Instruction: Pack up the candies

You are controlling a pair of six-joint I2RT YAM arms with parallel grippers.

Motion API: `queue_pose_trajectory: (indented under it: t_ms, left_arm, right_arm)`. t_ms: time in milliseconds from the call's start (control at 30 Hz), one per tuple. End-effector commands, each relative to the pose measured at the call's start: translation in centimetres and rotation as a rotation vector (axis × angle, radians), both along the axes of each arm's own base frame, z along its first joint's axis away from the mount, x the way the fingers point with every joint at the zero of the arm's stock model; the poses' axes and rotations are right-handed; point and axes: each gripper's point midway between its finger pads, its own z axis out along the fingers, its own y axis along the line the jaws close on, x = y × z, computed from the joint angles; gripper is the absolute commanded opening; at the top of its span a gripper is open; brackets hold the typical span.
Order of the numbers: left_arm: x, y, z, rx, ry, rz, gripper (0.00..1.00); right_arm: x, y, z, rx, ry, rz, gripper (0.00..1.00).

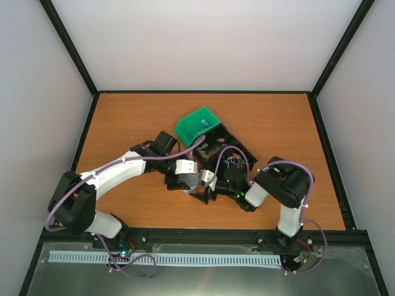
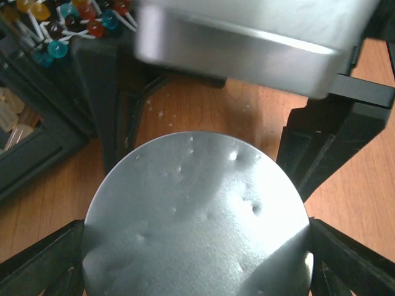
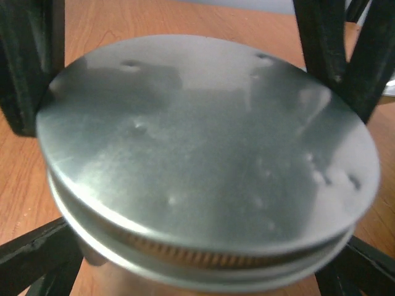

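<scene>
Around one round silver tin from opposite sides, the left gripper squeezes it between its fingers while the right gripper's fingers are open around it. Its dented lid is on, hiding the contents. The right wrist view alone shows the lid sitting slightly askew, with thread exposed beneath its rim. Past the left gripper's fingertips, its camera catches the black tray holding coloured-headed sticks. Only the top view shows the green bin beyond both grippers, with a few tiny candies inside.
</scene>
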Motion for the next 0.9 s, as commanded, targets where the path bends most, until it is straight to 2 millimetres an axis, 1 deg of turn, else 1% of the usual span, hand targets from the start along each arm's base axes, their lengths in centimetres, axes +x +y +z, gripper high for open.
queue_pose_trajectory:
  t_ms: [0,100,233,333,400,533,633,767,867]
  left_arm:
    - [-0.2,1.5,-2.2,0.066,0.171,0.264,0.74]
    - [1.1,1.2,-1.6,0.015,0.164,0.396,0.75]
    - [2.5,1.1,-1.5,0.001,0.137,0.507,0.76]
    - [2.7,1.1,-1.5,0.0,0.118,0.545,0.76]
    - [2.5,0.8,-1.5,-0.005,0.116,0.55,0.76]
    - [0.9,0.4,-1.5,-0.007,0.152,0.496,0.76]
    - [-0.7,0.7,-1.9,0.015,0.166,0.409,0.76]
    - [-3.5,1.5,-2.3,0.052,0.158,0.21,0.76]
    - [-5.3,2.3,-2.6,0.073,0.109,0.025,0.76]
  right_arm:
    - [1.6,-1.2,1.4,0.031,-0.049,-0.094,1.0]
    - [1.6,-1.4,1.3,0.031,-0.045,-0.109,1.0]
    - [1.7,-0.9,1.0,0.032,-0.023,-0.12,1.0]
    - [1.9,-0.2,0.8,0.032,-0.019,-0.13,1.0]
    - [2.2,0.2,0.8,0.035,-0.013,-0.141,1.0]
    - [2.6,0.6,0.5,0.028,-0.012,-0.15,0.99]
    - [2.4,0.6,0.1,0.012,-0.021,-0.138,0.92]
    - [1.7,0.2,-0.3,0.001,-0.027,-0.103,0.81]
    - [1.3,-0.1,-0.3,0.003,-0.022,-0.074,0.76]
